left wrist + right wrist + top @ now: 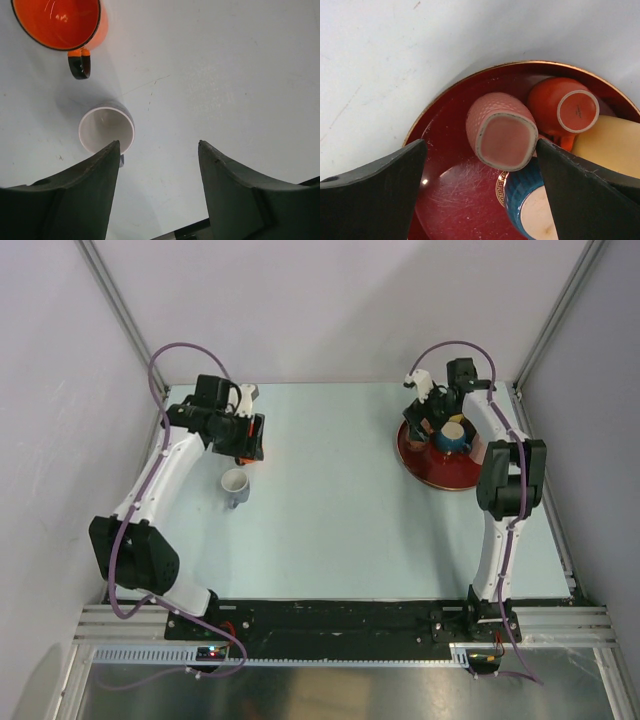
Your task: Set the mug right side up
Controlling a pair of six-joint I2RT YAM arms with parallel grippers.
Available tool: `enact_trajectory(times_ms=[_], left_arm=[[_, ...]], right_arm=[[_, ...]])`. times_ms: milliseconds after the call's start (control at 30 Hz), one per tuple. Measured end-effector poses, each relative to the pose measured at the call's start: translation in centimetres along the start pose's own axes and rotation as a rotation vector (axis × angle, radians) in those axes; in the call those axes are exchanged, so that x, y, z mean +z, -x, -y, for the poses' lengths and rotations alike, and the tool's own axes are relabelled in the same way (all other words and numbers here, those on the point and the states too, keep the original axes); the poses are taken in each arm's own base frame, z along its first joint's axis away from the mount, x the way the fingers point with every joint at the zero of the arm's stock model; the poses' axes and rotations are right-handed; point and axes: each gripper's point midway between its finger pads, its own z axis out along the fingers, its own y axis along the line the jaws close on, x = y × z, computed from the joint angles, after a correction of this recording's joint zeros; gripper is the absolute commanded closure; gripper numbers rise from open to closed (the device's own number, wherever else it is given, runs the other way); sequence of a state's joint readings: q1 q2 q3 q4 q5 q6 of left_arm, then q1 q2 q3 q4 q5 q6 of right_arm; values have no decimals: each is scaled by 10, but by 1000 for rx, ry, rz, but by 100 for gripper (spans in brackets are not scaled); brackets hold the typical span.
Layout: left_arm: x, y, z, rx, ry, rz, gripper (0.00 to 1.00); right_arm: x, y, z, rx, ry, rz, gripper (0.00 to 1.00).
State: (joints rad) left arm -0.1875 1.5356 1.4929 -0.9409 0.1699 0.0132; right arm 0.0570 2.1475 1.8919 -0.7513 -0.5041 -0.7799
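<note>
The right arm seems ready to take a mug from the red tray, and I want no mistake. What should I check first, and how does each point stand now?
1. White mug upright on the table: ok.
2. Left hand open and empty: ok.
3. Right hand open: ok.
4. Pink mug lined up inside the open right hand, base toward the wrist camera: ok.
5. Free room around it: not ok; orange mug and blue mug crowd it on the red tray.
6. Whether they touch it: cannot tell.
</note>
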Motion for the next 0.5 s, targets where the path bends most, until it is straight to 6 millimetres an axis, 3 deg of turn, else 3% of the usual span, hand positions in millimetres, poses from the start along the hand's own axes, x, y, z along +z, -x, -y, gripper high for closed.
enact_trajectory(times_ms=[267, 500], left_arm=[[1, 1, 27, 96, -65, 1, 33], [2, 0, 36, 119, -93, -5, 33]], right_arm=[[7, -5, -2, 9, -20, -33, 11], [0, -2, -39, 165, -56, -89, 10]])
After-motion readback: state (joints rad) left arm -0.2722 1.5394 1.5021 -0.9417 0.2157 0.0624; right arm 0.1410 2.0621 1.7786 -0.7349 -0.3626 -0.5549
